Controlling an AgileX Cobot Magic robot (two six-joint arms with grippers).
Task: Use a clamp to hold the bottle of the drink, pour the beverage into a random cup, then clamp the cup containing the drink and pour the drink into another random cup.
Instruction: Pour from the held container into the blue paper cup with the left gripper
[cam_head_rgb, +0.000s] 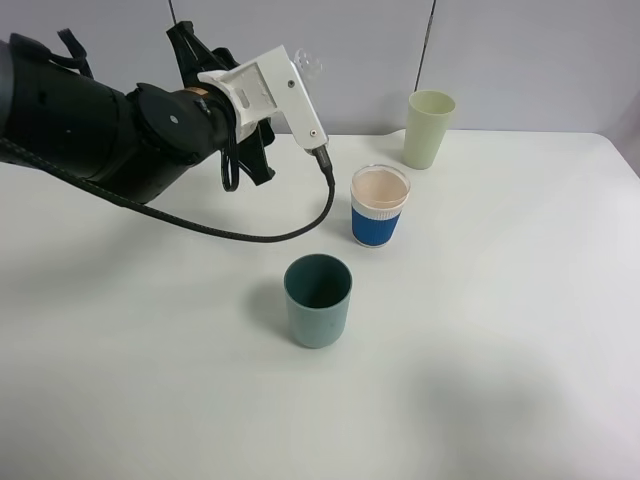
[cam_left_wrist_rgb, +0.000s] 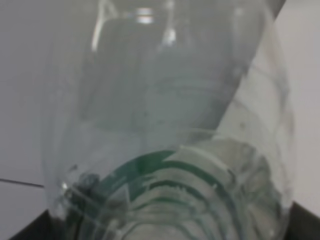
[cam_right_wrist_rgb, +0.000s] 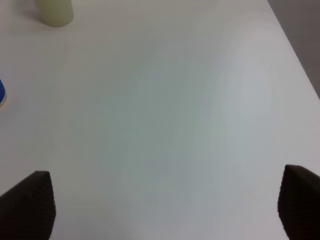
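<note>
The table (cam_head_rgb: 520, 350) is wide and bare around the cups, so any spill lands on it. That is the main risk, in my judgement. The bottle (cam_left_wrist_rgb: 165, 125) is up in the air, to the left of the blue-sleeved cup (cam_head_rgb: 380, 207) and behind it, not above the rim. If it tips further before the neck is over that cup, the liquid goes on the table. The teal cup (cam_head_rgb: 318, 300) is near in front and the pale green cup (cam_head_rgb: 429, 128) behind, so the pour could also end in the wrong cup. The thin plastic may slip or buckle in the grip. I cannot tell how much liquid is in the bottle, or if the blue-sleeved cup has any.

Pose: the left arm (cam_head_rgb: 100, 130) reaches in from the left side, raised well over the table, wrist turned so the bottle points up and to the right. The left claw (cam_left_wrist_rgb: 167, 227) is clenched on the bottle's lower body at the green label – it fills the wrist view. The right claw (cam_right_wrist_rgb: 165, 202) is released & empty, jaws wide, over bare table, approx. to the right of the cups.
</note>
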